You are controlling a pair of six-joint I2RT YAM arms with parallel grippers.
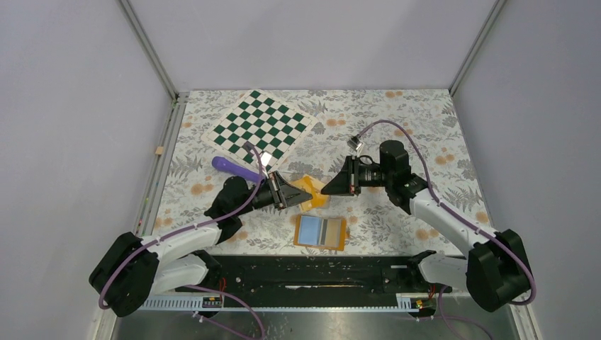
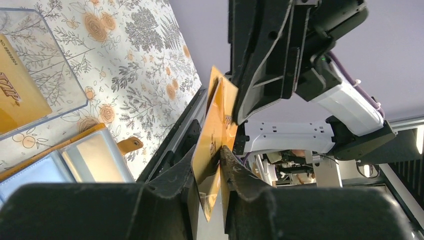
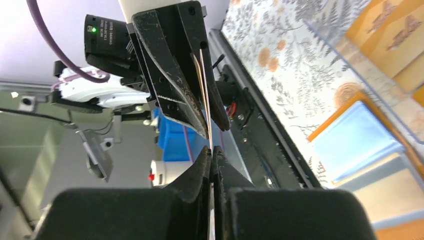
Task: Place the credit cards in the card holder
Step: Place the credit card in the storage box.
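The card holder [image 1: 320,232] lies open on the table in front of both grippers, with an orange rim and a light-blue and grey inside. It also shows in the left wrist view [image 2: 75,160] and the right wrist view [image 3: 365,145]. My left gripper [image 1: 305,197] is part open around gold credit cards [image 2: 215,135], which are on edge above the table. My right gripper [image 1: 324,190] faces it, shut on the far edge of a card [image 3: 210,134]. In the top view the cards [image 1: 316,195] sit between the two grippers.
A clear plastic tray [image 2: 55,75] holding more gold cards lies on the table under the grippers, and shows in the right wrist view [image 3: 380,35] too. A green-and-white chessboard [image 1: 259,124] lies at the back. A purple object [image 1: 237,168] lies behind my left gripper.
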